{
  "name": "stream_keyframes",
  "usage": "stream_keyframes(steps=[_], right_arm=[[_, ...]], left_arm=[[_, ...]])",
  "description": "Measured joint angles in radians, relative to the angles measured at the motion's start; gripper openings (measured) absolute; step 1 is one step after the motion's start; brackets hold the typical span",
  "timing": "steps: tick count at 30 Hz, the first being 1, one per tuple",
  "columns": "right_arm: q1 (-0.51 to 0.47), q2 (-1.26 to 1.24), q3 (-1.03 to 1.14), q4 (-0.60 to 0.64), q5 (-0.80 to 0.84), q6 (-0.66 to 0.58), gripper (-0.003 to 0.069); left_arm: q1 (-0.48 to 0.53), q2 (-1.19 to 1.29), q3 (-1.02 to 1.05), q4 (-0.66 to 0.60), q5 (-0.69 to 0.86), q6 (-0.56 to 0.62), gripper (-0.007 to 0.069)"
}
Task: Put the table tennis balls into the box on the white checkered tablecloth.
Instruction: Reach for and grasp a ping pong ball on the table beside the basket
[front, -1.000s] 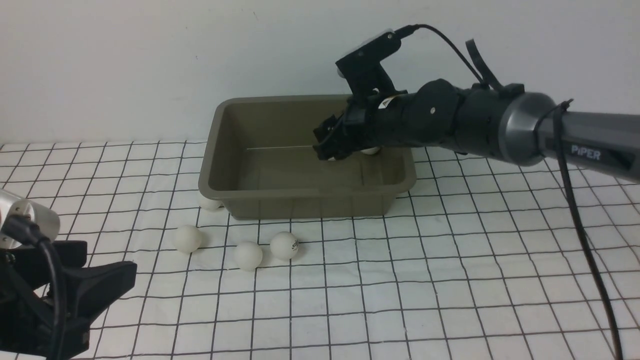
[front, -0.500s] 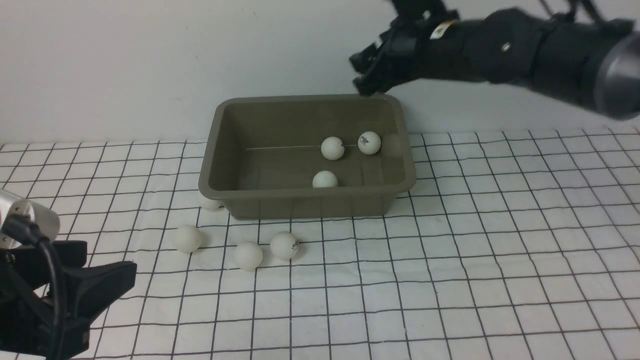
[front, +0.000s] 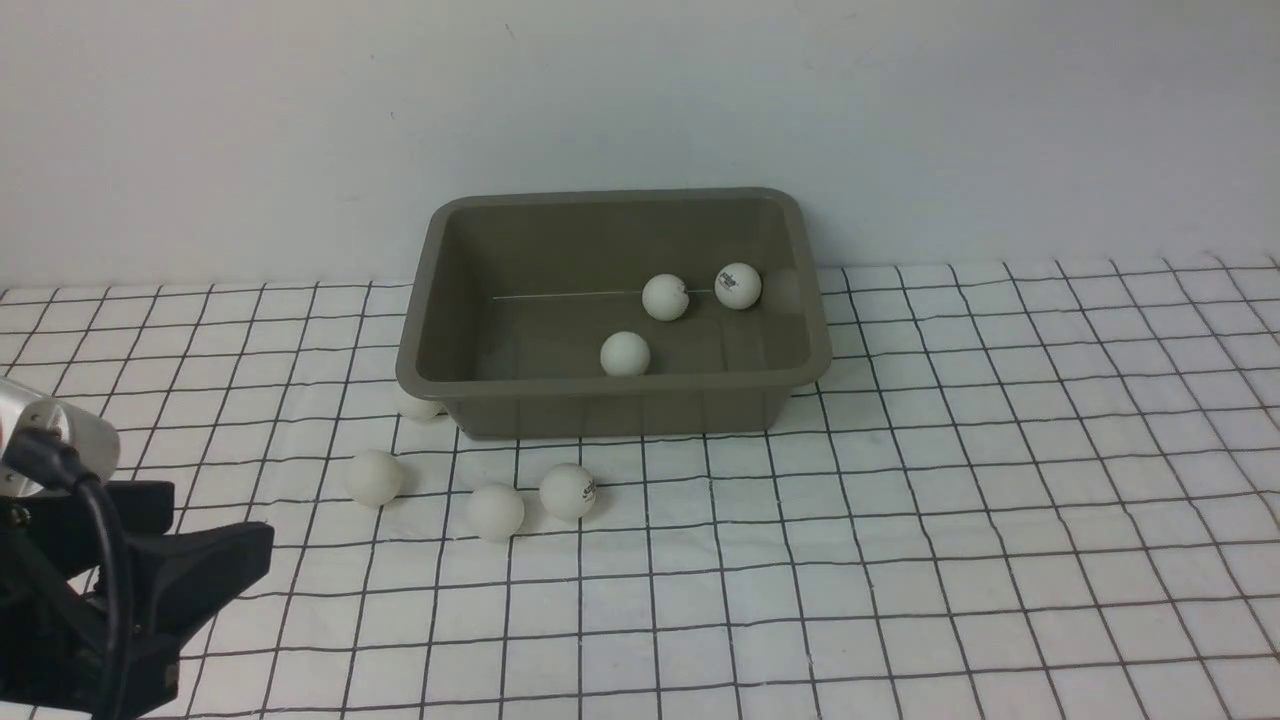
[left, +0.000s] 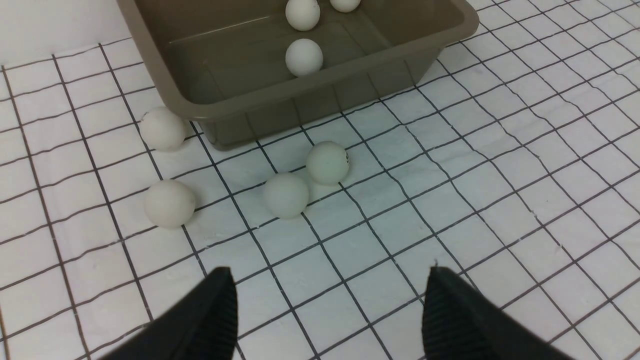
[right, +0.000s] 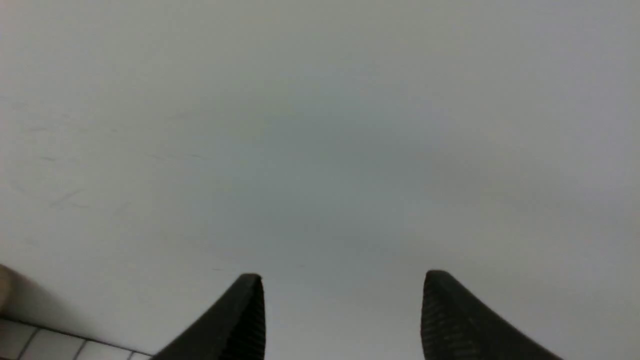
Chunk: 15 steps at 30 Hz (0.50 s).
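Observation:
The olive-grey box (front: 610, 398) stands on the white checkered tablecloth (front: 900, 500) near the back wall. Three table tennis balls lie inside it: two side by side (front: 665, 297) (front: 738, 286) and one nearer the front wall (front: 625, 354). Several more balls lie on the cloth in front of the box's left corner (front: 375, 477) (front: 495, 511) (front: 568, 491); one (front: 418, 405) is half hidden by the corner. My left gripper (left: 330, 272) is open and empty, well above the cloth short of those balls (left: 286, 195). My right gripper (right: 344, 276) is open and empty, facing the wall, and is out of the front view.
A plain white wall (front: 640, 100) rises right behind the box. My left arm (front: 90, 590) and its cable fill the front-left corner of the cloth. A strip of the cloth (right: 30, 345) shows at a corner of the right wrist view.
My right arm rose from inside the box and left the front view, its jaws narrowing a little. The third ball in the box rolled slightly left. The left arm stayed still.

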Motion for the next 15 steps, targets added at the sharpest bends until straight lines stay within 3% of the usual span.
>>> stream_keyframes(steps=[3, 10, 15], right_arm=[[-0.051, -0.036, 0.0, -0.004, 0.032, 0.006, 0.0391], [-0.055, -0.203, 0.0, 0.01, 0.147, 0.011, 0.0391], [-0.055, -0.319, -0.001, 0.18, 0.277, -0.008, 0.0391]], left_arm=[[0.0, 0.0, 0.0, -0.002, 0.0, 0.0, 0.045], [0.0, 0.0, 0.0, -0.008, 0.0, 0.0, 0.045], [0.0, 0.0, 0.0, -0.048, -0.019, 0.028, 0.045]])
